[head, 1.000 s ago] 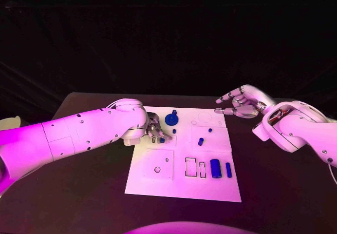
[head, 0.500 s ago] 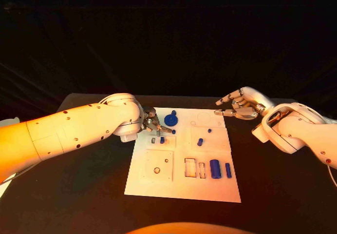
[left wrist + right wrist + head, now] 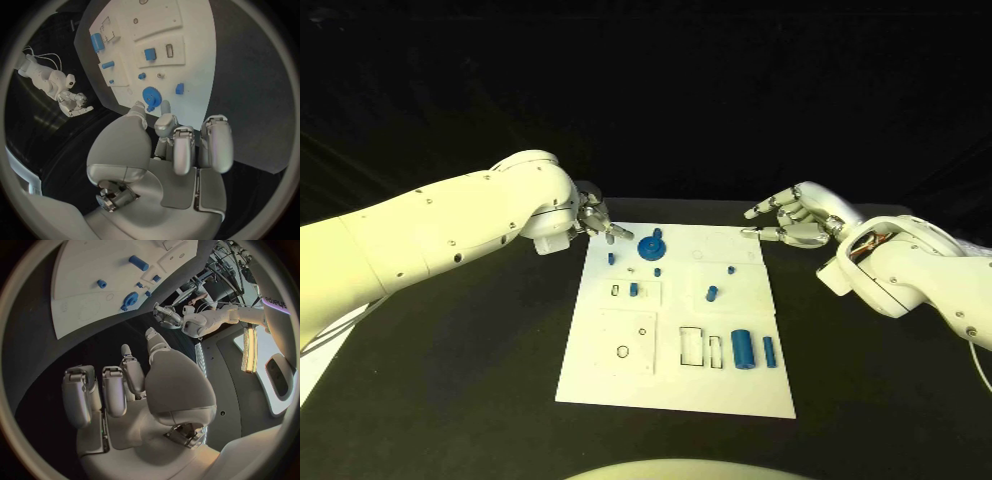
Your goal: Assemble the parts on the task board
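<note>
Left hand [image 3: 594, 219] hovers empty, fingers loosely apart, at the white board's [image 3: 625, 375] far corner near a blue gear [image 3: 652, 246]; right hand [image 3: 792, 220] waits wide open beside it.

blue parts [image 3: 743, 348] dot the task board [image 3: 733, 385].

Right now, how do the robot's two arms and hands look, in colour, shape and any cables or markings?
Both arms are smooth, rounded white shells dotted with small dark screw holes. The left hand and right hand are silver metal with jointed fingers that have pale pads. Red cabling shows in an opening on the right arm.
</note>
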